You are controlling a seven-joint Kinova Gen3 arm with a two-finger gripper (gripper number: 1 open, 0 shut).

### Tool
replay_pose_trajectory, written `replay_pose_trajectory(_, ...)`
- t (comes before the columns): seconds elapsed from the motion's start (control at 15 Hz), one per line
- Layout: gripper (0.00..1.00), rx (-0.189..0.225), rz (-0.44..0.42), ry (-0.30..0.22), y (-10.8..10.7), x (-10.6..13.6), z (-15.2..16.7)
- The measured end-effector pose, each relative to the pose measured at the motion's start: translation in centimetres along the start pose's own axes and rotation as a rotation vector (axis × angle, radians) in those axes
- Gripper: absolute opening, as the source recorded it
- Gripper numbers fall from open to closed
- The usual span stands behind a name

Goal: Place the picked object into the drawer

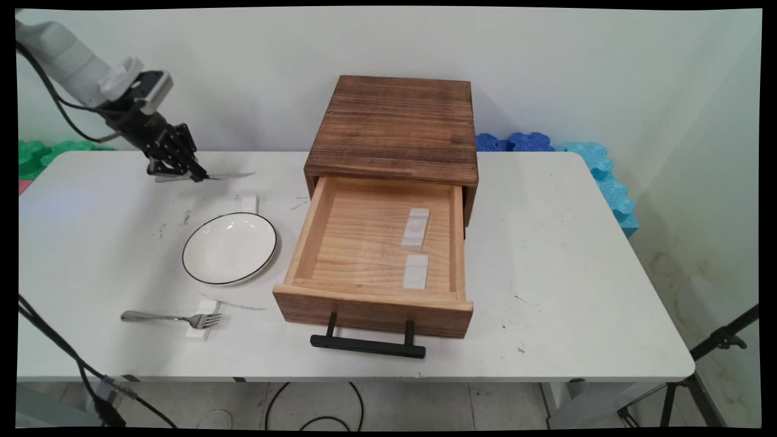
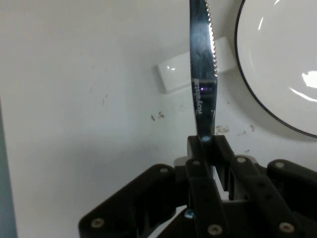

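White table point(image 1: 576, 273) holds an open wooden drawer point(image 1: 376, 255) at centre, while far left the gripper point(image 1: 195, 176) clenches a knife point(image 2: 202, 74) above a plate point(image 1: 229, 247).

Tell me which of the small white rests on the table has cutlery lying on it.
The white rest near the table's front edge, below the plate: the fork lies on it. The other rest, behind the plate, is bare.
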Motion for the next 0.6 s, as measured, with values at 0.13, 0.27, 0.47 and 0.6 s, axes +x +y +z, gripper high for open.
replay_pose_trajectory(0.13, 0.00, 0.005, 0.010, 0.008, 0.3, 0.4, -1.7)
replay_pose_trajectory(0.27, 0.00, 0.009, 0.018, 0.016, 0.7, 0.8, -3.3)
replay_pose_trajectory(0.47, 0.00, 0.012, 0.026, 0.035, 1.4, 2.0, -5.6)
replay_pose_trajectory(0.6, 0.00, 0.015, 0.029, 0.048, 1.9, 2.9, -7.0)
